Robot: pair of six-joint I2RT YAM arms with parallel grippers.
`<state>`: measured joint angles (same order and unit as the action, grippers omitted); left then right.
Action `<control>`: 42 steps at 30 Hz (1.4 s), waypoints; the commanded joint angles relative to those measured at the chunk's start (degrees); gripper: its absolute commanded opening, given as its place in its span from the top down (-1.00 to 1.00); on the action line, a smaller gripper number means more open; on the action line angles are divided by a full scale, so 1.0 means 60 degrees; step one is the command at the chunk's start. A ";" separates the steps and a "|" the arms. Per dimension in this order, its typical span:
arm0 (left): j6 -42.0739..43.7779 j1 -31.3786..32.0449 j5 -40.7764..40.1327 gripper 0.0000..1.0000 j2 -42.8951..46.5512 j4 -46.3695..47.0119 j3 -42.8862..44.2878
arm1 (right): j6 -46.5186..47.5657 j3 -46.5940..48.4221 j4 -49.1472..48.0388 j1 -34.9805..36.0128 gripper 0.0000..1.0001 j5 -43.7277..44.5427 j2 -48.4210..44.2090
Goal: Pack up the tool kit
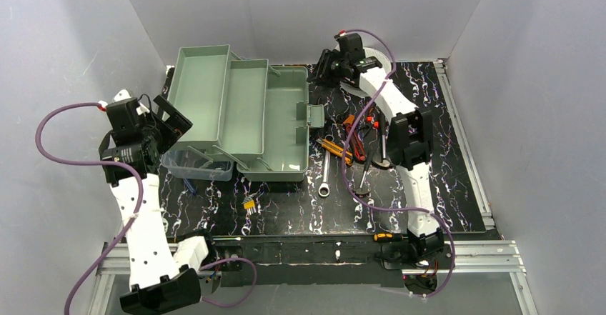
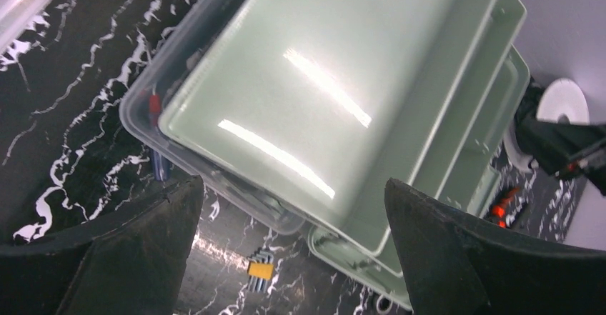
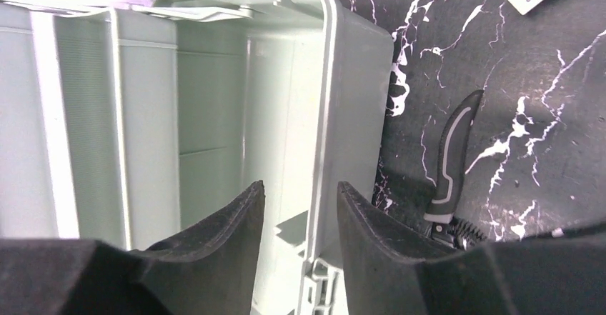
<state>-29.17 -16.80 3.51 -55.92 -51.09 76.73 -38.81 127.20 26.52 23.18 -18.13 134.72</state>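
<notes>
Top external view: the pale green plastic toolbox [image 1: 286, 122] stands open at the back left of the black, white-veined table [image 1: 300, 211]. Its two stepped inner trays [image 1: 246, 108] are swung out to the left, over a translucent tub [image 1: 196, 166], which stands on the table. The small hand tools lie outside the box, on the table to its right. Among them are a silver wrench [image 1: 324, 176] just beside the front corner and orange-handled pliers [image 1: 349, 126] further back. A small yellow piece [image 1: 249, 204] sits alone in front of the box.

In the left wrist view, the left gripper [image 2: 289, 186] hangs over the trays with its jaws spread wide, holding nothing. Through the tub's clear wall a red-tipped item [image 2: 154, 106] and a blue one [image 2: 161, 166] show, too blurred to name.

In the right wrist view, the right gripper [image 3: 300, 197] straddles the toolbox's latch-side wall, one finger inside and one outside. Its jaws are partly apart, and a gap shows beside the inner finger. A black, grey-striped tool handle [image 3: 454, 158] lies just outside that wall.
</notes>
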 commanded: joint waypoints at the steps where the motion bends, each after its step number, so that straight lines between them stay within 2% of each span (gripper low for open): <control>1: 0.0111 0.0003 0.0339 -0.96 0.0698 -0.1230 -0.0164 | 0.0257 -0.0464 -0.0425 -0.0040 -0.01 0.0036 -0.1713; 5: -0.0241 0.0020 -0.0422 -0.96 0.1324 -0.2140 -0.0231 | 0.0329 -0.1578 -0.0710 -0.0033 -0.03 0.0155 -0.2604; 11: -0.0729 0.0011 -0.2054 -0.96 0.1825 -0.2857 -0.0918 | 0.0089 -0.4375 -0.2068 0.0004 -0.03 0.0004 -0.4155; 13: -0.1241 0.0003 -0.1953 -0.80 0.1896 -0.2894 -0.1486 | 0.0052 -0.5078 -0.2398 0.0004 -0.02 0.0062 -0.4560; 15: -0.1725 0.0007 -0.1776 -0.58 0.1968 -0.2942 -0.2016 | 0.0070 -0.5557 -0.2611 0.0004 -0.02 0.0111 -0.4837; 17: -0.2109 0.0013 -0.1736 -0.28 0.2105 -0.2853 -0.2471 | 0.0116 -0.5790 -0.2678 -0.0009 -0.02 0.0243 -0.4975; 18: -0.2280 0.0016 -0.1730 -0.06 0.2195 -0.2739 -0.2684 | 0.0135 -0.5815 -0.2677 -0.0009 -0.02 0.0287 -0.4990; 21: -0.2555 0.0010 -0.1471 0.85 0.2320 -0.2240 -0.3242 | 0.0133 -0.5761 -0.2663 -0.0025 -0.02 0.0228 -0.4952; 22: -0.2681 0.0016 -0.1362 1.00 0.2229 -0.2116 -0.3381 | 0.0121 -0.5767 -0.2681 -0.0025 -0.02 0.0182 -0.4927; 28: -0.3110 0.0016 0.0103 1.00 0.1864 -0.0159 -0.4951 | -0.0050 -0.5805 -0.2780 -0.0018 -0.02 0.0050 -0.4684; 35: -0.3562 0.0014 0.0124 1.00 0.1188 0.1157 -0.5797 | -0.0182 -0.5472 -0.2639 0.0091 -0.05 -0.0198 -0.4055; 42: -0.4922 0.0205 0.0897 1.00 0.0409 0.3665 -0.7199 | -0.0106 -0.5699 -0.2599 0.0092 -0.08 -0.0023 -0.4262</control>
<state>-52.88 -16.64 6.04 -52.36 -37.71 37.28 -39.86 92.42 12.40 23.44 -18.22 110.96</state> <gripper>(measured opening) 0.007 0.530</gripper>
